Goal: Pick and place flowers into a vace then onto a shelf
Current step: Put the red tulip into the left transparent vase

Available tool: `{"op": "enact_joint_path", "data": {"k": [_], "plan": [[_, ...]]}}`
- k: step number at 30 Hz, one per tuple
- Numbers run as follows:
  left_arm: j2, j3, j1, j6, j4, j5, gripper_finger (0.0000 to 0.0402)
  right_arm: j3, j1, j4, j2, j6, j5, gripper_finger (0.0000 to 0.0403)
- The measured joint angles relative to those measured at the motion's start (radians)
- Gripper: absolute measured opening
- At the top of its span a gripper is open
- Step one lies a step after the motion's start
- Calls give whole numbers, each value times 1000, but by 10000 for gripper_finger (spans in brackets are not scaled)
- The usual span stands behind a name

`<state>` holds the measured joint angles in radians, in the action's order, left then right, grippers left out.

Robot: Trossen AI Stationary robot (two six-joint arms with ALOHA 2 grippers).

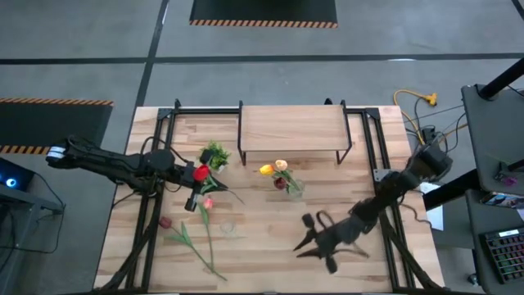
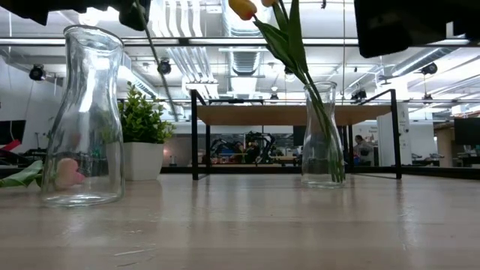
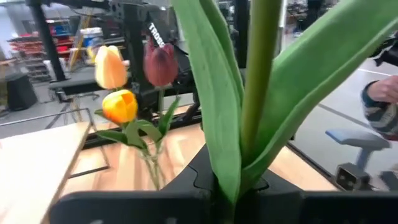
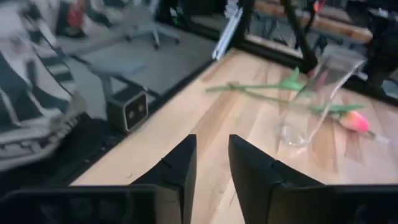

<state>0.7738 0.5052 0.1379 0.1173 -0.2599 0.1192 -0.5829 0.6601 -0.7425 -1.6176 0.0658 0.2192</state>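
Firmly clamped in left gripper [image 1: 190, 174]: red tulip [image 1: 201, 172], pinched about mid-stem, held above the table beside vase with three tulips [image 1: 292, 188]. Light, bendy, best gripped mid-stem. Right gripper [image 4: 211, 165] nearly closed, empty, near front edge.

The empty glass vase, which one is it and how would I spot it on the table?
Start at the low wooden shelf along the table's far edge. A glass vase holding tulips stands just in front of it. The empty vase stands nearer the table's front and further left, beside a pink tulip lying flat; nothing is in it.
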Motion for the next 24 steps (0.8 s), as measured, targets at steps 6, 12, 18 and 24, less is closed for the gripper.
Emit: {"op": "enact_joint_path", "data": {"k": [6,12,18,24], "plan": [[-15,-10,0,0,1,-24,0,205,-93,-189,188,64,-47,69],[-25,-10,-1,-6,3,-24,0,339,-243,-240,361,133,-235,68],[-30,-11,-1,-14,18,-64,0,392,-357,-252,502,144,-402,68],[-44,0,-2,-2,43,-153,0,412,-441,-110,619,180,-378,68]]}}
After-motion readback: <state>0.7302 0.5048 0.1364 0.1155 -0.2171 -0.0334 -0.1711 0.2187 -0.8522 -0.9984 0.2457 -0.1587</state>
